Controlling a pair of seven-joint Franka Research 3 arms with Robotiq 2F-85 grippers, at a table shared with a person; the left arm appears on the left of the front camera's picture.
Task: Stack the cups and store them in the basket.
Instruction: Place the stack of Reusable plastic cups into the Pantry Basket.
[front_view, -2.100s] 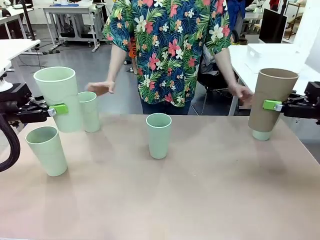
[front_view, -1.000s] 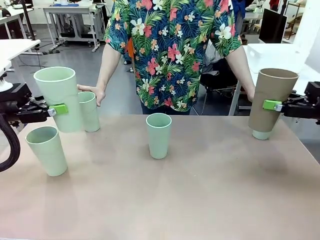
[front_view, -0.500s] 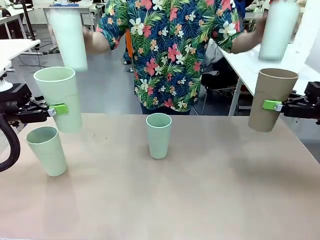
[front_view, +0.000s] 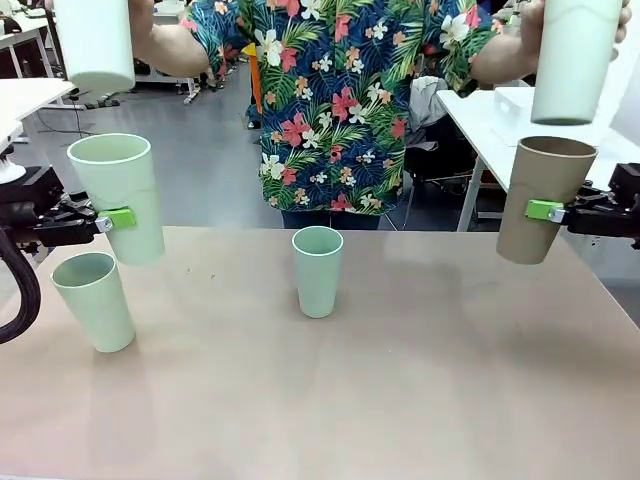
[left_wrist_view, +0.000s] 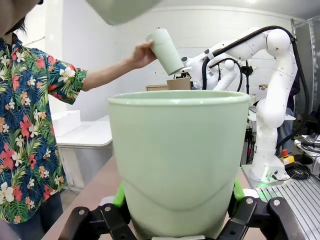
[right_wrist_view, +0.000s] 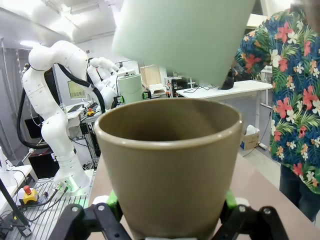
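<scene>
My left gripper (front_view: 112, 218) is shut on a mint green cup (front_view: 118, 195) (left_wrist_view: 177, 160), held upright above the table at the far left. On the right, my right gripper (front_view: 545, 210) is shut on the tan-brown cup (front_view: 538, 197) (right_wrist_view: 170, 160), also upright in the air. The person holds a mint cup (front_view: 95, 42) in one hand right above my left cup, and another mint cup (front_view: 575, 58) (right_wrist_view: 185, 35) in the other hand right above my tan cup. Two more mint cups stand on the table, one at the left (front_view: 93, 300) and one in the middle (front_view: 318, 270). The basket is out of view.
The brown table (front_view: 400, 380) stretches bare toward the front and right. The person in a floral shirt (front_view: 340, 100) stands at the far edge. White desks (front_view: 520, 110) and other equipment fill the room behind.
The person picked up two mint cups from the table beside my held cups and raised them, one above each. Both my grippers stayed still.
</scene>
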